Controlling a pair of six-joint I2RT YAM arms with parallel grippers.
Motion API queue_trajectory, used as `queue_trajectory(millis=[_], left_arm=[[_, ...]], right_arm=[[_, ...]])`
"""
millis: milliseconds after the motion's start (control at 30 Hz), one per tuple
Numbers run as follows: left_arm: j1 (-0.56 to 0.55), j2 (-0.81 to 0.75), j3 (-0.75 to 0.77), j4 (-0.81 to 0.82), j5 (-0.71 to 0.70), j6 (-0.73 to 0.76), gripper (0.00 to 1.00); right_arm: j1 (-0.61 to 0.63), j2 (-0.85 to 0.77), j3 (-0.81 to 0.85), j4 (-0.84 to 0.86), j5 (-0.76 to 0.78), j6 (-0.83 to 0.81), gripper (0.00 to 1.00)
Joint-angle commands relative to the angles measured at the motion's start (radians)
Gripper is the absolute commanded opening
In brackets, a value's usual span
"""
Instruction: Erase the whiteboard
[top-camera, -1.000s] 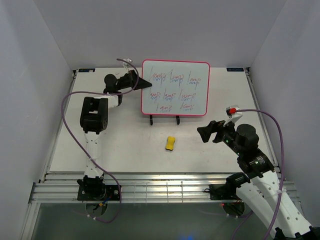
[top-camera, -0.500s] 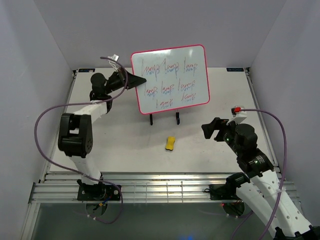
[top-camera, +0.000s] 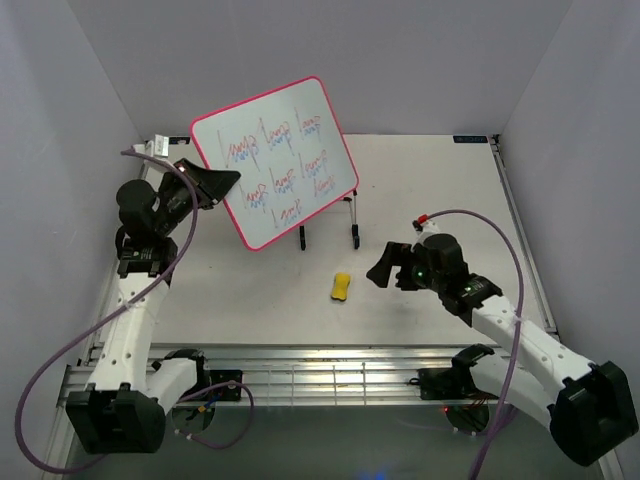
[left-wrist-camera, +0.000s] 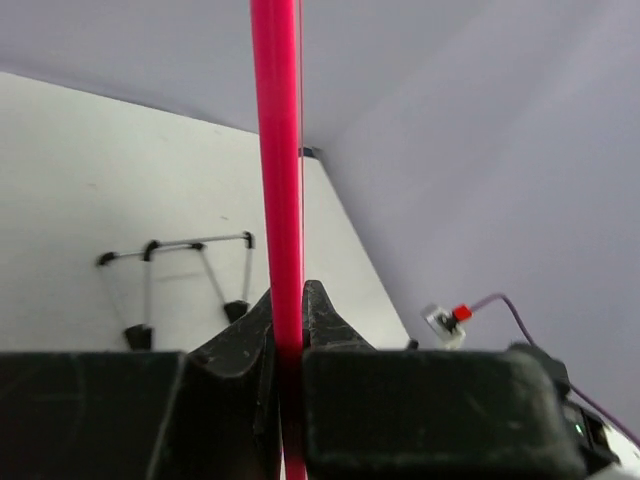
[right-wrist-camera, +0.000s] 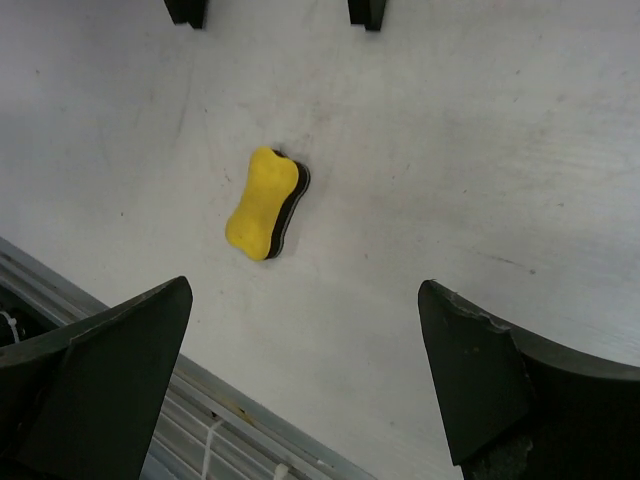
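Jaws of the left gripper (top-camera: 222, 181) clamp the pink frame of the whiteboard (top-camera: 275, 165), held tilted beyond its fingertips near the wire stand (top-camera: 354, 236), while the right gripper (right-wrist-camera: 305, 300) gapes wide, yellow eraser (right-wrist-camera: 265, 203) just ahead.

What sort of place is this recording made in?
Probably a robot lab test cell: left arm and right arm bolted to a metal rail at a white table, plain walls enclosing it on three sides, and a whiteboard, wire stand and yellow eraser as props.
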Motion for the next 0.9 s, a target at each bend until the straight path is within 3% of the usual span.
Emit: queue_trajectory(millis=[0,167,333,600,700,867], left_arm=[[0.065,-0.107,0.098,-0.234,-0.231,0.102,0.0],[0.064,-0.138,0.181,-0.372,-0.369,0.165,0.0],[0.062,-0.123,0.319,-0.438,-0.442,0.236,0.0],[-0.014,-0.152,0.364,-0.527,-0.551,0.36,0.0],[-0.036,-0.167,0.347,-0.537,-0.575,0.386,0.0],[-0.064,-0.187,0.313,-0.543,-0.586,0.404,0.0]], right_arm=[[0.109,0.104,0.052,0.064,0.095,0.09,1.0],[0.33,0.275,0.176,-0.03,0.399,0.165,0.95],[0.462,0.469,0.294,-0.056,0.49,0.222,0.96],[0.557,0.692,0.459,-0.188,0.674,0.254,0.91],[0.56,0.716,0.463,-0.185,0.689,0.265,0.81],[0.56,0.75,0.474,-0.191,0.705,0.265,0.74]])
